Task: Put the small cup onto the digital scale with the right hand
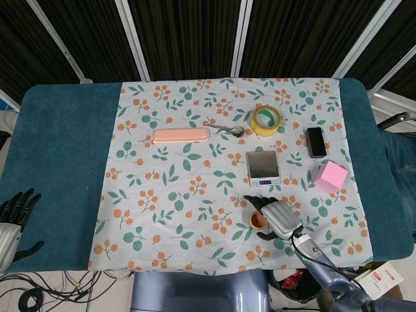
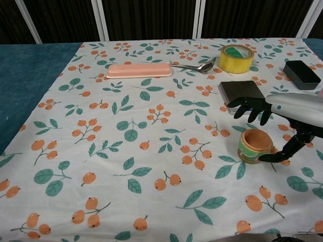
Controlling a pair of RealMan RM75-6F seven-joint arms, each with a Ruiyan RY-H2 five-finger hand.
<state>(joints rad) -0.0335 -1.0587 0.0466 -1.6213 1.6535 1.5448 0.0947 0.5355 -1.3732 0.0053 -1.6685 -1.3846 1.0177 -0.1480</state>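
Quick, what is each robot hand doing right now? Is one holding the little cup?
Left robot hand: open, holding nothing, near the table edge.
Right robot hand: open, fingers spread around the small cup, not gripping it yet.

right hand (image 1: pixel 278 218) over small cup (image 1: pixel 259 220), fingers (image 1: pixel 253 201) spread
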